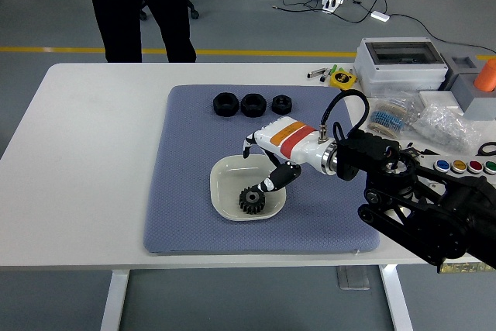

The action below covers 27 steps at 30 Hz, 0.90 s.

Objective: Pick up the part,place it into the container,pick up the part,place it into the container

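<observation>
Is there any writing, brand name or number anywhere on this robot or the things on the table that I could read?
None can be read.
Robot hand: orange and red bands, no legible print.
Yellow tool: any marking is too small.
Grey box: no readable label.
Coloured buttons: no visible lettering.
</observation>
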### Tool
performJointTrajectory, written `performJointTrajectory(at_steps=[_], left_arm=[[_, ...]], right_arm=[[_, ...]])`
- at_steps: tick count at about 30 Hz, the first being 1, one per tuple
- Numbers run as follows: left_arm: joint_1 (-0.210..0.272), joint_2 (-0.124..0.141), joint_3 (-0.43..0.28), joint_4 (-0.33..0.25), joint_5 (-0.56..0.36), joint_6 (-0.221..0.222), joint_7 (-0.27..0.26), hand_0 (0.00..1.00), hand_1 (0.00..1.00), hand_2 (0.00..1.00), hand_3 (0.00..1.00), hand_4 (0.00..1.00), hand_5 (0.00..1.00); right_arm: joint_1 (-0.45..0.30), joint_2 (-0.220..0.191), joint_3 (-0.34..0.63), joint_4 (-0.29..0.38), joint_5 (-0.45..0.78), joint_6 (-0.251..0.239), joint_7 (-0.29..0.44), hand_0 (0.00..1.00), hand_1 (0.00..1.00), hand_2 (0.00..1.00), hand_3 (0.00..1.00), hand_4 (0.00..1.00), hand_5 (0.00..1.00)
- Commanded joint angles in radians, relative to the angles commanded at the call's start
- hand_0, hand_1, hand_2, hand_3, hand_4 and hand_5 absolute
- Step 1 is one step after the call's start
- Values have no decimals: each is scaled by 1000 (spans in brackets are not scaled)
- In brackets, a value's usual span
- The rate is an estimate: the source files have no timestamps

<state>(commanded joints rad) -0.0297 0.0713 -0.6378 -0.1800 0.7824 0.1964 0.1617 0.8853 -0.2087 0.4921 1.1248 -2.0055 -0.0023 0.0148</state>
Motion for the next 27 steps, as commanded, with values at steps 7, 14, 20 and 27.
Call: performJointTrajectory(at_steps=[7,14,20,27], left_arm=[[-2,0,9,0,-12,1,-4,736,714,719,596,655,628],[-5,-2,24,0,-40,5,-11,736,714,718,597,653,626],[-7,-5,16,0,-28,5,-11,735,713,718,597,654,627],[-10,-5,24,0,-34,4,-13,735,710,716,597,653,628]], right_arm=[[-7,-46,81,-45,-103,-44,-23,238,276,405,595,975,415],[-8,-65,74,-150,-73,-99,-13,471,540,626,604,998,427],[5,-51,19,-221,12,-78,1,540,604,669,605,994,424],[12,-33,-21,-271,58,-93,12,636,661,704,638,995,427]])
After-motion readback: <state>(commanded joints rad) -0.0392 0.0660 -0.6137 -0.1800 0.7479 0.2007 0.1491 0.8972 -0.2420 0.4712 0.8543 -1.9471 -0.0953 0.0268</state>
